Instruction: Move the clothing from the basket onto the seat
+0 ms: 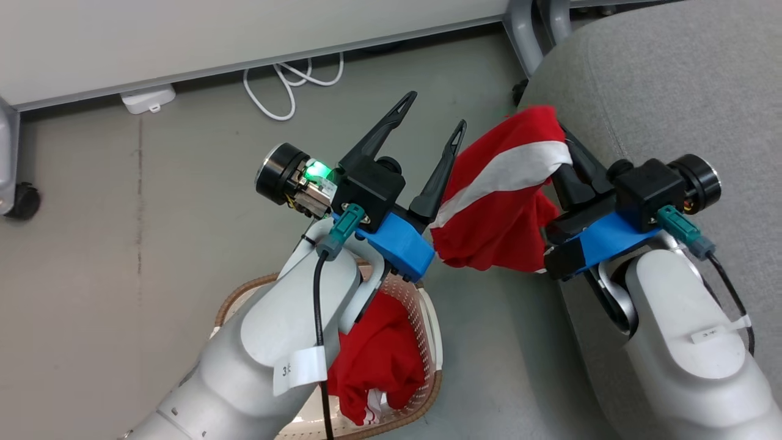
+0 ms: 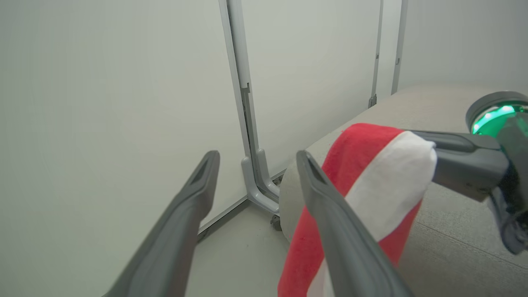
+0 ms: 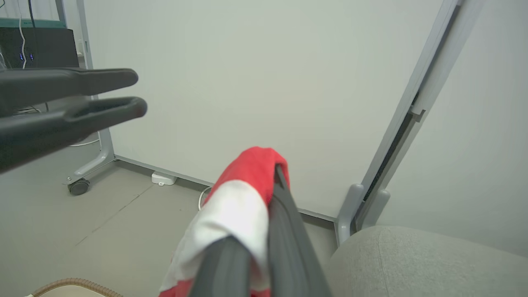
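One red garment with a broad white stripe [image 1: 501, 195] hangs in the air between my arms, beside the left edge of the light grey seat [image 1: 672, 79]. My right gripper [image 1: 565, 146] is shut on its upper end; in the right wrist view the cloth [image 3: 235, 206] drapes over the closed fingers [image 3: 284, 231]. Just left of the cloth, my left gripper [image 1: 434, 116] stands open with nothing between its fingers [image 2: 330, 222]. Below my left forearm, a second red garment [image 1: 379, 360] lies in the cream basket [image 1: 427, 305], whose brown rim shows.
The basket stands on grey floor left of the seat. A pale partition wall runs along the back, with a white cable [image 1: 287, 85], a small white box [image 1: 146, 99], a caster wheel [image 1: 23, 201] and a grey frame leg [image 1: 525, 30] at its foot.
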Motion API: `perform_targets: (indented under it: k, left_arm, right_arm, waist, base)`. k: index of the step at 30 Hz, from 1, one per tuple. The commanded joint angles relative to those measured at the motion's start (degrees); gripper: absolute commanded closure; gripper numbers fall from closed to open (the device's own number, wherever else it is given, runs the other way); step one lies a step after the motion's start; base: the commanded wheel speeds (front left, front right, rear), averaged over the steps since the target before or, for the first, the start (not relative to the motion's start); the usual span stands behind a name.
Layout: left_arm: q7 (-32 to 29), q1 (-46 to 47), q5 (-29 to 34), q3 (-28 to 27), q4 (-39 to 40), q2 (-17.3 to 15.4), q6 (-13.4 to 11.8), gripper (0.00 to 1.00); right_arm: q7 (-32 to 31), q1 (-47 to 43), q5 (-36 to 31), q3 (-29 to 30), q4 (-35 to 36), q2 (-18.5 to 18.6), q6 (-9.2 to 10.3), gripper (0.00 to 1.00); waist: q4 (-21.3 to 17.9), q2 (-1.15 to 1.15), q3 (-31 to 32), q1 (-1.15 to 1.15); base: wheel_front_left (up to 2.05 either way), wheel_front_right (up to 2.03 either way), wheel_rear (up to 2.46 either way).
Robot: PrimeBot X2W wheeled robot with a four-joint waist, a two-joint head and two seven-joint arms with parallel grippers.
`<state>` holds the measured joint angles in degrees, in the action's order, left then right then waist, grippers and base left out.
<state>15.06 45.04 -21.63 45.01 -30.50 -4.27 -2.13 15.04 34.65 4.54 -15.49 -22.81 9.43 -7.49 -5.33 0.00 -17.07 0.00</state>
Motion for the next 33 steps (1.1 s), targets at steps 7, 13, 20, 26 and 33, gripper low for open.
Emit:
perform_targets:
  k: [7, 13, 20, 26, 33]
  left_arm:
    - [0.16, 1.47, 1.02, 1.32, -0.34, -0.17, 0.57, 0.00]
    - [0.14, 2.18, 1.53, 2.75, -0.98, -0.26, 1.21, 0.00]
    - [-0.40, 2.37, 2.08, 4.64, -1.58, -0.45, 2.07, 0.00]
    - [-0.54, 2.62, 2.50, 6.13, -2.05, -0.32, 2.84, 0.00]
    - [-0.52, 2.34, 2.49, 8.03, -2.78, 0.08, 3.56, 0.00]
  right_arm:
    - [0.22, -1.94, 0.62, 4.28, 1.57, -0.99, -0.01, 1.00]
    - [0.22, -3.53, 0.99, 8.17, 2.72, -1.96, -0.01, 1.00]
    - [0.22, -6.07, 1.36, 12.40, 4.13, -3.36, -0.01, 1.00]
    - [0.22, -8.77, 1.73, 15.23, 5.12, -4.17, -0.01, 1.00]
    - [0.22, -11.88, 2.72, 18.09, 5.67, -4.85, -0.01, 1.00]
  waist:
    - [-4.12, 0.00, -2.68, 0.00]
    - [-7.16, 0.00, -4.01, 0.00]
    - [-10.91, 0.00, -5.30, 0.00]
    - [-13.67, 0.00, -6.18, 0.00]
    - [-15.86, 0.00, -6.48, 0.00]
  base:
    - [0.00, 0.00, 0.00]
    - [0.00, 0.00, 0.00]
    - [0.00, 0.00, 0.00]
    - [0.00, 0.00, 0.00]
    - [0.00, 0.00, 0.00]
